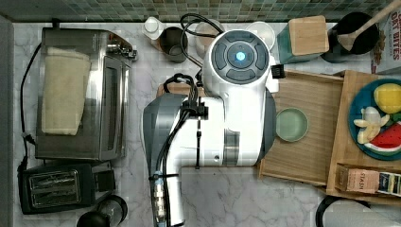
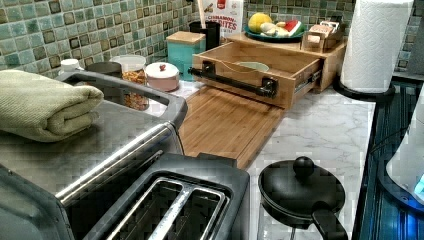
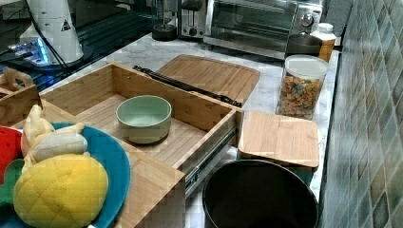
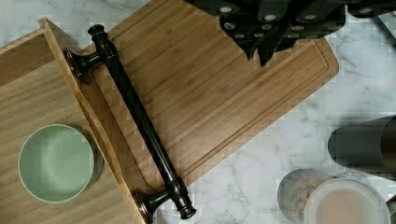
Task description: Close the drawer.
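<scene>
The drawer (image 2: 280,62) is a shallow light-wood box, pulled out from its cabinet over the counter. A long black bar handle (image 4: 140,126) runs along its front. A pale green bowl (image 4: 56,162) sits inside on the drawer floor (image 3: 90,90). My gripper (image 4: 259,55) hangs above the bamboo cutting board (image 4: 210,93) in front of the drawer, a little off from the handle and touching nothing. Its fingers are shut and hold nothing. In the top view, my white arm (image 1: 227,94) covers the board and the drawer's front, and the drawer floor (image 1: 307,92) shows beside it.
A toaster oven (image 1: 80,94) with a folded towel and a black toaster (image 1: 56,187) fill the top view's left. A cereal jar (image 3: 300,88), a teal canister with a wooden lid (image 1: 307,35) and a dark cup (image 1: 174,43) line the tiled wall. A plate of toy fruit (image 1: 378,118) sits on the cabinet.
</scene>
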Available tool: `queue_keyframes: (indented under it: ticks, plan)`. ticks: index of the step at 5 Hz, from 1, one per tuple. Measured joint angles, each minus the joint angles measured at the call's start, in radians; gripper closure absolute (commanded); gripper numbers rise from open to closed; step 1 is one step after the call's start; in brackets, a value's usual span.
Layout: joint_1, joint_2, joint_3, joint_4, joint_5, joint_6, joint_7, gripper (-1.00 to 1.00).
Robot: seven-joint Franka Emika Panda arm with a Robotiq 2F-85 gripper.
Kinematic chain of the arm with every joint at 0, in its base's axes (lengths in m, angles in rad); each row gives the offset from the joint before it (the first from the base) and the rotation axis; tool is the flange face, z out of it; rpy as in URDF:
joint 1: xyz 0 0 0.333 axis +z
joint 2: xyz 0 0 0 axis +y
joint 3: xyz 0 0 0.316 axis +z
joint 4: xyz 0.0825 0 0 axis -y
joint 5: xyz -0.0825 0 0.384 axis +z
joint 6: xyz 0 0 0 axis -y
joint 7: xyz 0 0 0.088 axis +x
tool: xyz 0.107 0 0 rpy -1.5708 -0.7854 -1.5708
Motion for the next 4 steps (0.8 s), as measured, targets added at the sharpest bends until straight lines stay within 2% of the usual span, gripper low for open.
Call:
queue_keyframes:
  ticks: [2,3,4]
  plan:
    - [0.0,0.012,-0.001,0.0,0.0,-0.007,0.0,1.0]
    - [-0.001,0.018,-0.001,-0.012,0.0,-0.007,-0.064,1.0]
    - [0.0,0.018,0.001,-0.036,-0.001,0.028,-0.221,1.0]
